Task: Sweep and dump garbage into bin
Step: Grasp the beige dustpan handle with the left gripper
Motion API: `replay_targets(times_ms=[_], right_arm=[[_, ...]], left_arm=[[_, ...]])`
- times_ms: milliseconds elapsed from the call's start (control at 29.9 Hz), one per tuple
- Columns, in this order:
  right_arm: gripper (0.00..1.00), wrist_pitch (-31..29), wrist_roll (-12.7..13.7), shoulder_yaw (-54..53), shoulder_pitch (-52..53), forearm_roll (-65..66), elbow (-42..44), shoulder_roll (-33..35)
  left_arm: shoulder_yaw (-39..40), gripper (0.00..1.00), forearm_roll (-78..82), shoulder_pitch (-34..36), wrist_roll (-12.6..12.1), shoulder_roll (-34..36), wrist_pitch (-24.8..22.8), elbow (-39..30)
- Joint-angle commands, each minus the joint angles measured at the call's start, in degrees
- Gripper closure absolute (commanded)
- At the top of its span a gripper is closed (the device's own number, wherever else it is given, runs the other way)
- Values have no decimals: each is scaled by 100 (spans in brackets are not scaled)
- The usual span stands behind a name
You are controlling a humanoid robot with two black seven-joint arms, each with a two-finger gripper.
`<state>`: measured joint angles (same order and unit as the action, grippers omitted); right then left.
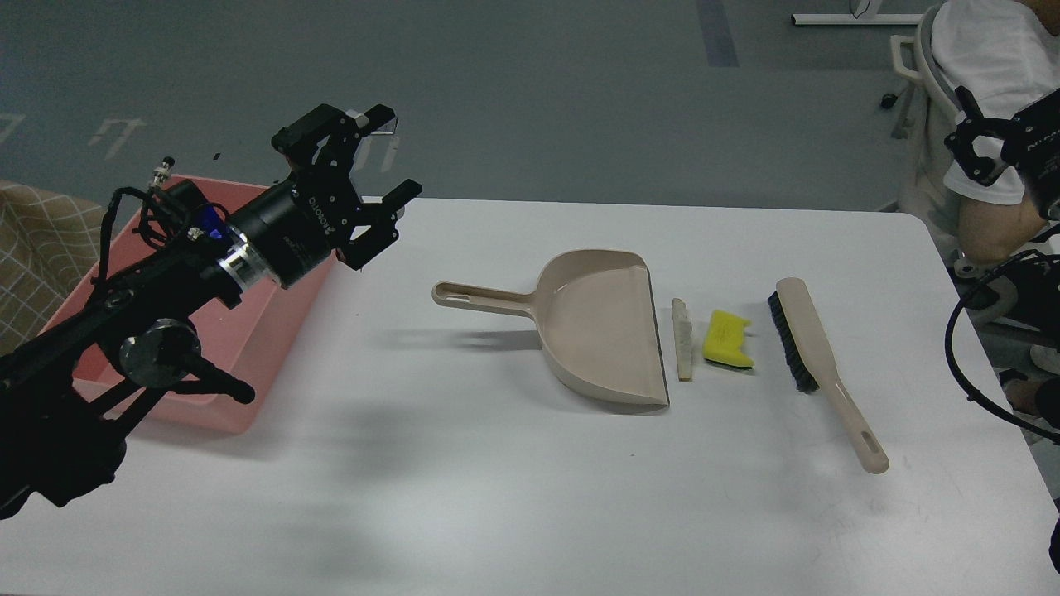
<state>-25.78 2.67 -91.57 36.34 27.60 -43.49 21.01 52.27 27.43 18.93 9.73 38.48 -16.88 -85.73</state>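
The garbage lies mid-table: a yellow sponge-like chunk (727, 338) and a thin whitish slice (683, 339), between the beige dustpan (600, 327) and the beige brush with black bristles (816, 356). The slice lies just off the dustpan's lip. The pink bin (277, 331) stands at the table's left, partly hidden by my left arm. My left gripper (392, 157) is open and empty, in the air by the bin's far right corner, left of the dustpan handle. My right gripper (970, 131) is open and empty, raised beyond the table's far right corner.
The white table (497, 463) carries all the task's things. A person in a white shirt sits on a chair (985, 50) behind the right gripper. A beige checked cloth (33, 232) shows at the left edge.
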Motion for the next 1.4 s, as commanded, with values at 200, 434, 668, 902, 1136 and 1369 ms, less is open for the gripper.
replay_targets(times_ms=[200, 434, 668, 902, 1136, 1369], right_arm=[[0, -6, -12, -230, -188, 0, -1, 141], [0, 3, -12, -248, -189, 0, -1, 211], [0, 12, -12, -239, -197, 0, -1, 220], [0, 12, -12, -239, -224, 0, 8, 176], [0, 12, -12, -248, -136, 9, 43, 220], [0, 12, -12, -239, -188, 9, 52, 272]], left_arm=[[-191, 18, 2784, -987, 12, -586, 703, -41], [-200, 18, 2794, -944, 64, -1131, 712, 1039], [-200, 18, 2812, -830, 64, -1439, 721, 1559], [-209, 18, 2803, -285, 56, -1790, 721, 2042], [-279, 18, 2812, -39, 47, -2133, 712, 2428], [-578, 19, 2794, 163, 73, -2309, 835, 2622]])
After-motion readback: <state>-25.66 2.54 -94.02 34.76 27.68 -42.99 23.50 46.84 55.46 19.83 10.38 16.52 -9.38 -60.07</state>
